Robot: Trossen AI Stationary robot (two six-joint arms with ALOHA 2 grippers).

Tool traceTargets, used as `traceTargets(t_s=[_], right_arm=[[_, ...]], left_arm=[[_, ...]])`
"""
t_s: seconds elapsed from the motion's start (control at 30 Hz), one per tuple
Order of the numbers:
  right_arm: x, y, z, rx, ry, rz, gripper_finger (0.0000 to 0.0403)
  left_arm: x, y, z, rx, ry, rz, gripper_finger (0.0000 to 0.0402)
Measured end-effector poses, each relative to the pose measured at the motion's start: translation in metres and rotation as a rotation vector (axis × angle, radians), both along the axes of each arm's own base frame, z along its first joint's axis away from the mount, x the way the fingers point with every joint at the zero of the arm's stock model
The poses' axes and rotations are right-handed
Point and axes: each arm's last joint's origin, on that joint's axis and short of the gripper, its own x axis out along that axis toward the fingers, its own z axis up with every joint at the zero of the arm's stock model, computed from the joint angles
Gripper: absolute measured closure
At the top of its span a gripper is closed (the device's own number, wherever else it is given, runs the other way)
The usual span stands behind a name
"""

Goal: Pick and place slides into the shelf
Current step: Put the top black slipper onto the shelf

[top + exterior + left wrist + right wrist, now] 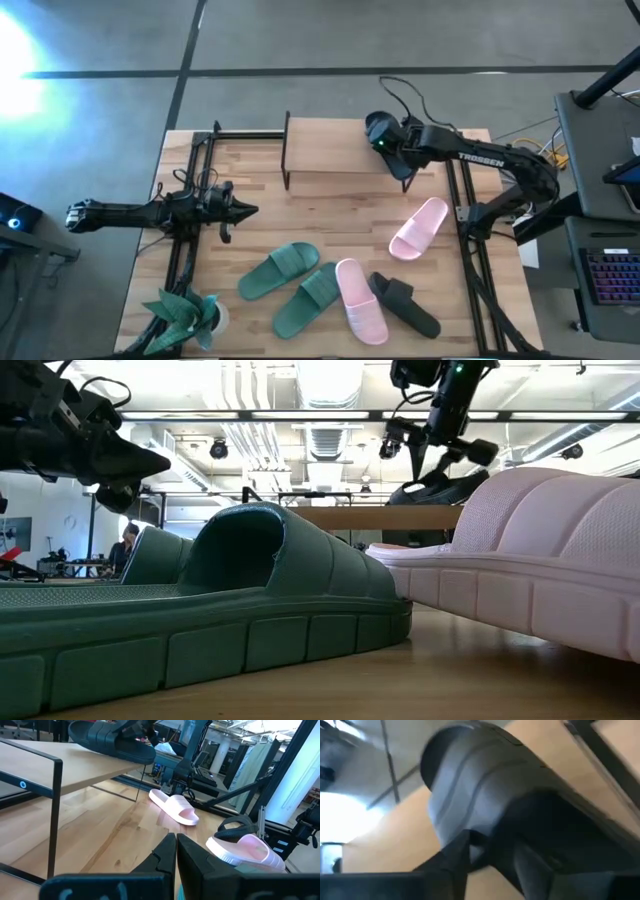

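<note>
Over the shelf (335, 150) right end: right hand (392, 150), jaws apart around a black slide (112, 742) lying on the plank top (grip not certain). On the table (330, 215) in front of the shelf: two green slides (278, 270), two pink slides (418, 228), one black slide (405, 303). Left of the shelf: left hand (240, 210), jaws together, empty.

Wooden plank tabletop (330, 215), pale butcher-block grain, standing on a grey concrete floor (300, 40). A small green potted plant (185, 315) sits at the near left corner of my tabletop. Off the right edge, a keyboard (610, 275) with lit keys lies on a dark side desk. Across the room, a person (126, 546) is seated far back under the ceiling lights.
</note>
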Motion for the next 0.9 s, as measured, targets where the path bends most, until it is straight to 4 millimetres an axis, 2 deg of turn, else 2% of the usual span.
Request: traceTargets(t_s=[0.13,0.3,0.43,0.53,0.6,0.7,0.9], right_arm=[[-0.015,0.007,0.010,0.030,0.054,0.090,0.0221],[-0.038,0.018,0.033,-0.032,0.125,0.331,0.0203],[-0.052,0.032,0.052,-0.191,0.282,0.663,0.0208],[-0.058,0.047,0.059,-0.299,0.423,0.930,0.0214],[-0.057,0.054,0.060,-0.337,0.464,1.067,0.0218],[-0.049,0.056,0.057,-0.366,0.501,1.149,0.0226],[-0.005,0.038,0.041,-0.358,0.595,1.200,0.0250]], left_arm=[[0.000,0.000,0.000,0.000,0.000,0.000,0.0402],[0.000,0.000,0.000,0.000,0.000,0.000,0.0402],[0.000,0.000,0.000,0.000,0.001,0.000,0.0402],[0.000,0.000,0.000,0.000,0.001,0.000,0.0402],[0.000,0.000,0.000,0.000,0.001,0.000,0.0402],[0.000,0.000,0.000,0.000,0.001,0.000,0.0402],[0.000,0.000,0.000,0.000,0.000,0.000,0.0402]])
